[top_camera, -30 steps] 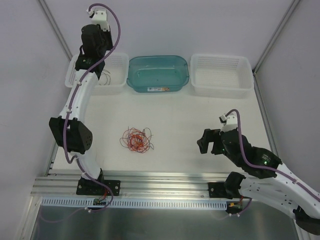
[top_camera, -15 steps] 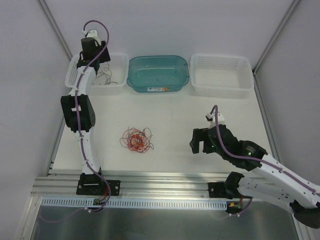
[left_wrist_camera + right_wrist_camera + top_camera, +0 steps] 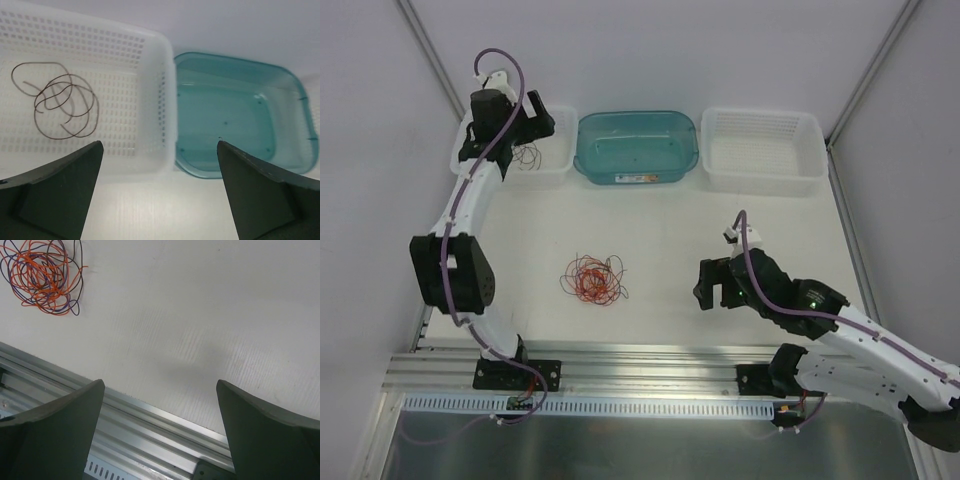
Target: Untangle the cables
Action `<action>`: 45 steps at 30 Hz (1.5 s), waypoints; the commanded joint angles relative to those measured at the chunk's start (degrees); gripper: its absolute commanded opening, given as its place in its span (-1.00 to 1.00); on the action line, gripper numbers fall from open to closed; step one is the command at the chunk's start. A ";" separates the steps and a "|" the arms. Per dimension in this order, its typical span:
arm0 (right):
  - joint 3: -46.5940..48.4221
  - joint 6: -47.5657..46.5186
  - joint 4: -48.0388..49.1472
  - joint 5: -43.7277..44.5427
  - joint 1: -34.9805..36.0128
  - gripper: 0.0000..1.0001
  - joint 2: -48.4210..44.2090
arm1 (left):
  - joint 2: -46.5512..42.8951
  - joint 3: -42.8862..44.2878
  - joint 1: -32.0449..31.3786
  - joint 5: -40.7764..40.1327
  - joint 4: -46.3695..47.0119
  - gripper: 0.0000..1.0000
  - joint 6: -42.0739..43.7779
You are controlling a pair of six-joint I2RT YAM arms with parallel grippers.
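left arm [image 3: 468, 205] reaches far, pincer [image 3: 159, 150] spread wide above white basket [image 3: 100, 35].

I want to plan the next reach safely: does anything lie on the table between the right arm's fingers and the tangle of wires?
Nothing visible does. In the right wrist view, only bare table lies between the right fingers, which stand open, and the tangle of wires.

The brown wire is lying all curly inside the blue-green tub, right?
Not quite. The brown wire is lying all curly inside the white basket, right next to the blue-green tub. The left wrist view shows it.
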 commanded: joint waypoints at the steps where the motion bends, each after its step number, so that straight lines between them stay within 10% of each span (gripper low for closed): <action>1: 1.51 -0.09 2.67 -1.89 0.75 0.99 2.32 | -12.77 -10.66 -1.82 2.38 1.83 0.98 -3.35; 14: 3.45 -0.54 14.53 -4.00 3.91 0.94 14.80 | -54.15 -47.26 -7.79 12.21 -13.27 0.98 -9.51; 21: -0.15 3.59 18.58 -0.05 8.64 0.93 16.22 | -64.02 -62.82 -19.83 3.99 -13.47 0.98 -16.27; 35: 2.74 6.50 15.69 8.66 17.62 0.93 21.92 | -54.91 -72.32 -30.29 -8.85 -1.09 0.78 -23.05; 45: 2.92 7.20 17.97 8.66 17.89 0.93 24.30 | -45.76 -73.29 -37.06 -12.30 4.37 0.22 -24.81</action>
